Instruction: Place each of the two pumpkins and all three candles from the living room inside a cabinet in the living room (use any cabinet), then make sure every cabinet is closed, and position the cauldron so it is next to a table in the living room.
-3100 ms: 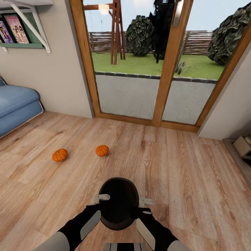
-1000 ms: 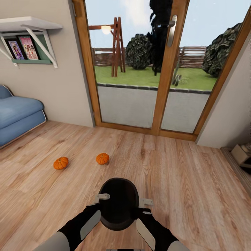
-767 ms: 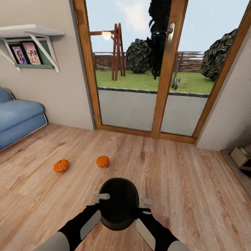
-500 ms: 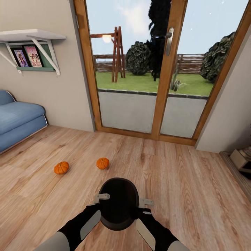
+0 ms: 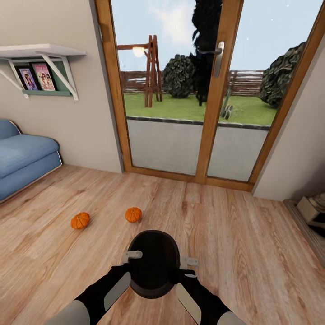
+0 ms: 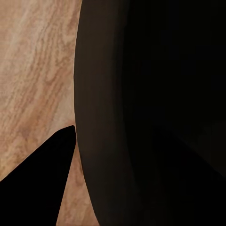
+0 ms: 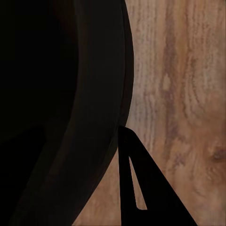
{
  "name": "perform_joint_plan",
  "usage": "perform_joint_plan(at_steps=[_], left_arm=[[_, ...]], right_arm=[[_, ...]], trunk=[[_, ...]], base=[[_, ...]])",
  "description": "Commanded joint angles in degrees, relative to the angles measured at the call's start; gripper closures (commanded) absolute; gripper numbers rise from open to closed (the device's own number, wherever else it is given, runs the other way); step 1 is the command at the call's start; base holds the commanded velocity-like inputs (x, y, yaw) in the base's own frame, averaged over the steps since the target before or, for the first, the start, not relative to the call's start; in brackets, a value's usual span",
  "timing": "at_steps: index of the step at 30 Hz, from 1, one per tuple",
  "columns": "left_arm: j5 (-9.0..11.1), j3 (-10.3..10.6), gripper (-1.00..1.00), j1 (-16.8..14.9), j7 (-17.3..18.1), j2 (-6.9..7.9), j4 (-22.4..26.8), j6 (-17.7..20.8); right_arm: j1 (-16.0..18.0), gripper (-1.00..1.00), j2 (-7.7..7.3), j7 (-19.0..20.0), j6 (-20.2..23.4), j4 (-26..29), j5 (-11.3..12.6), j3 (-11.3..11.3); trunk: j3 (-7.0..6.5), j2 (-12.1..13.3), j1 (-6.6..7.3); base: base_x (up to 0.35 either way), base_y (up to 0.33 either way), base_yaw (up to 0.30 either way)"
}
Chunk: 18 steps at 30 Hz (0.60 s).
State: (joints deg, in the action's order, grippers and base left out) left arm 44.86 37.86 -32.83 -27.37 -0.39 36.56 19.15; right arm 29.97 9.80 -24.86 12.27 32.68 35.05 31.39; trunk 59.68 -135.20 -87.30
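Black and wide-mouthed, the cauldron (image 5: pixel 153 263) is being held in front of the trunk between both grippers, above the wood floor (image 5: pixel 243 243). The left gripper (image 5: pixel 132 256) is bearing on the pot's left side and the right gripper (image 5: pixel 189 261) on its right side; in each wrist view one dark finger is lying against the outer wall, so each appears closed on the rim, though the inner finger is hidden. Both forearms are angling inward from the lower corners of the head view, elbows out, wrists converging on the pot. Two pumpkins (image 5: pixel 80 220) (image 5: pixel 133 214) are resting on the floor ahead and to the left, near each other but apart, in front of the glass door (image 5: pixel 216 99); a blue sofa (image 5: pixel 22 155) is standing at the far left below a wall shelf (image 5: pixel 40 50). For the carrying step, equal inward pressure from both sides is advisable, with the pot kept level and the base moving smoothly, since uneven grip could let it slip.
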Motion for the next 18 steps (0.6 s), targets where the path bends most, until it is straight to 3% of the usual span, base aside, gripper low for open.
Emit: perform_joint_plan(at_steps=[1, 8, 18], left_arm=[[-0.25, 0.11, 1.0, -0.04, -0.49, 0.09, 0.09, 0.27], [-0.17, 0.11, 1.0, -0.04, -0.49, 0.11, 0.09, 0.27], [-0.21, 0.11, 1.0, -0.04, -0.49, 0.12, 0.09, 0.27]], right_arm=[[0.09, 1.0, -0.04, -0.38, 0.13, 0.99, -0.07, 0.17], [0.08, 1.0, -0.04, -0.4, 0.15, 1.0, -0.07, 0.17], [0.08, 1.0, -0.04, -0.4, 0.21, 0.99, -0.07, 0.17]], trunk=[[-0.13, 0.39, 0.24], [-0.37, 0.79, 0.46], [-0.44, 0.79, 0.46]], base=[[0.0, 0.0, 0.0], [0.0, 0.0, 0.043], [-0.001, 0.0, 0.266]])
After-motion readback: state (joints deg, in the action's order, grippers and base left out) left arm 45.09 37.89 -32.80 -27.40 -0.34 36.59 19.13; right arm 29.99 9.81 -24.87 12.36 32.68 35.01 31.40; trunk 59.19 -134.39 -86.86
